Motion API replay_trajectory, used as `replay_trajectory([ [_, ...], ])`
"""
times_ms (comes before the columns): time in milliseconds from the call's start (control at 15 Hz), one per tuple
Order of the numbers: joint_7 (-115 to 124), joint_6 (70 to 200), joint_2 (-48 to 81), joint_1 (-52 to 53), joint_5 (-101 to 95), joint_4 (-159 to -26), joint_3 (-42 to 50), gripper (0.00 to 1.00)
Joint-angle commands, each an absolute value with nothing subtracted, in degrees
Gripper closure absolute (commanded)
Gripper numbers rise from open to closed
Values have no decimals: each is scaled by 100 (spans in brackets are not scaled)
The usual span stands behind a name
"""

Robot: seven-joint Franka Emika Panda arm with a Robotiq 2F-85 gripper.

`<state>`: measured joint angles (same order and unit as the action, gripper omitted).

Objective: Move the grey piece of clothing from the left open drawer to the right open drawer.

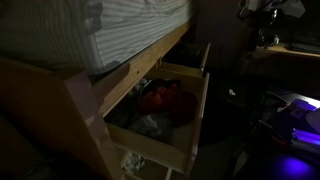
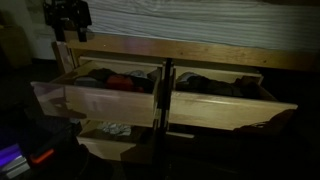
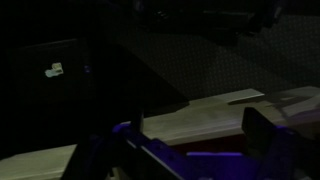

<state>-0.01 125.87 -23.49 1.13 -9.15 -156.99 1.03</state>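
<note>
Your claw hangs spread wide in the wrist view. Its fingers stand well apart, with nothing pinched between them and nothing touching them. A pale wooden board runs across below the gap, with dark floor beyond.

In an exterior view the claw sits high over the left end of the bed frame, clear of both drawers.

The grey garment lies in the left drawer, bunched toward that drawer's left end, just beside a red garment. Seen from the front it is a dark heap near the drawer's left corner. It lies below the claw and to its right, well apart from it.

The right drawer stands open just beside the left one, with a wooden post between them, and holds dark clothes. A lower drawer is pulled out under the left drawer, with pale cloth inside.

A striped mattress lies on the frame above the drawers. The room is dim, so colours are hard to read. A purple glow lights the floor at one side.
</note>
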Motion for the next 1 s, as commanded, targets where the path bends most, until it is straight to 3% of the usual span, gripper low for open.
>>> replay_trajectory([
  [0,-80,12757,-2014,230,-770,-15620,-73,0],
  [400,-753,13207,-1670,562,-471,-15620,-67,0],
  [733,-1621,14503,-2,1339,435,-14957,-508,0],
  [933,-995,14881,946,1429,-653,-14340,-992,0],
])
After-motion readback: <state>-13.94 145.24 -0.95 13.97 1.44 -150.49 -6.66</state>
